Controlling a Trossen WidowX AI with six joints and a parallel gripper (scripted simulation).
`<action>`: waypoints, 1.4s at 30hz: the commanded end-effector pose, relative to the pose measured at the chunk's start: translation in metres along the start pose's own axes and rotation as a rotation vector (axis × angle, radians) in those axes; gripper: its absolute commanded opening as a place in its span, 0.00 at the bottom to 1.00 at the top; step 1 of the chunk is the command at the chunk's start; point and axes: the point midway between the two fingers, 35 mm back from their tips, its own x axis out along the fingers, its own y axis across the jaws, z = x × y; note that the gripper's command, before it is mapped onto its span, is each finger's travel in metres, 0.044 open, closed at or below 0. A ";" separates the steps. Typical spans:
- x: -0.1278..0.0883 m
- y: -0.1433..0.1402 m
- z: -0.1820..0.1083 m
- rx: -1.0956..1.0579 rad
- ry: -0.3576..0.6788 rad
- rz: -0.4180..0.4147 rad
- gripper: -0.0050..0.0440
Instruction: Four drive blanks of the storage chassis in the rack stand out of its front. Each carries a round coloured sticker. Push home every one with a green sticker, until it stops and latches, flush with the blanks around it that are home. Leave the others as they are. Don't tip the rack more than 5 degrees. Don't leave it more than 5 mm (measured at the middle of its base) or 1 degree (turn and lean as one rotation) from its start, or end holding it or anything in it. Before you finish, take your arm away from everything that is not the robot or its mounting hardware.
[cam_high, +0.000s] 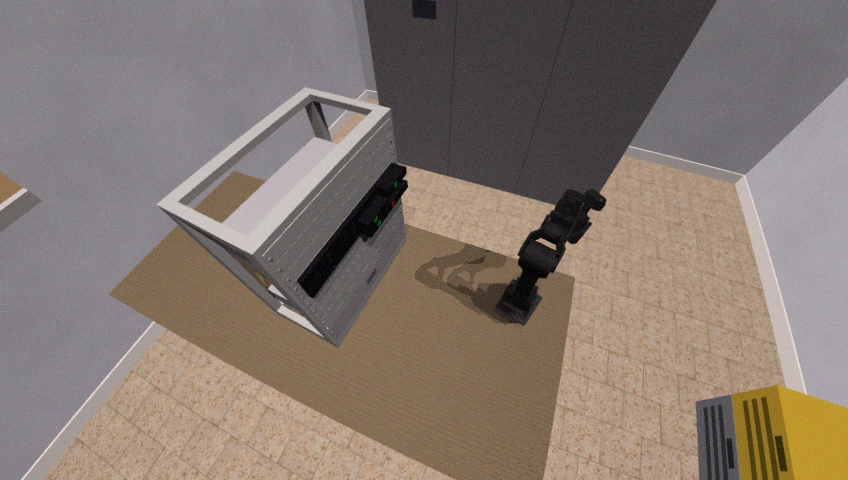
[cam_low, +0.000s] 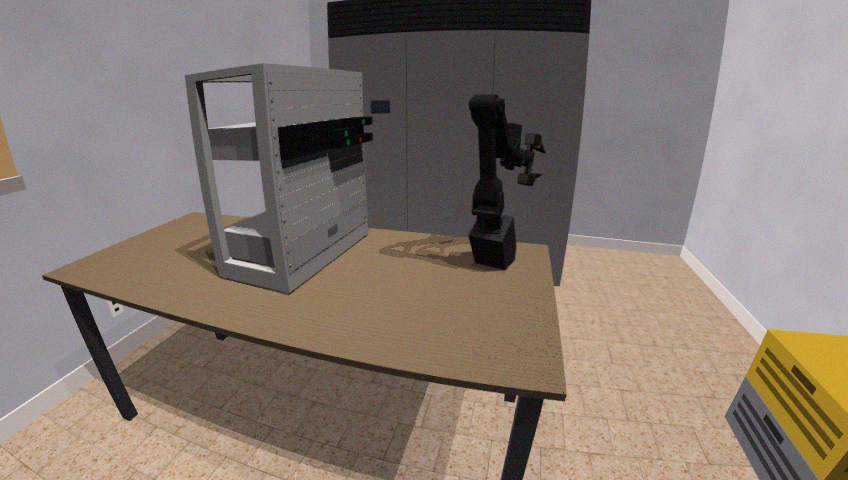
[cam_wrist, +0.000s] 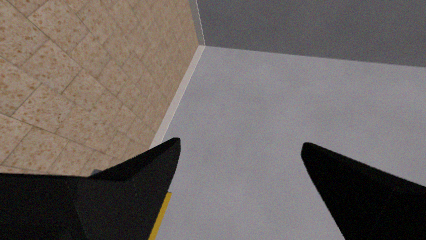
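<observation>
No readable writing | rack (cam_low: 309, 178) showing three green stickers, one red | gripper (cam_low: 531, 159) gaping wide, holding nothing, facing away right.

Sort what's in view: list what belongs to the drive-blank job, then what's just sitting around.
Job:
- rack
- storage chassis
- green stickers
- red sticker, a blank to leave alone
- gripper, open, holding nothing, pointed away from the rack

Bystanders:
- yellow and grey box on the floor
- grey cabinet behind the table
</observation>
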 end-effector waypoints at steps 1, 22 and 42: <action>-0.001 -0.007 0.000 0.009 -0.001 -0.018 0.92; -0.001 -0.007 0.000 0.009 -0.001 -0.018 1.00; -0.001 -0.008 0.000 0.011 -0.003 -0.018 1.00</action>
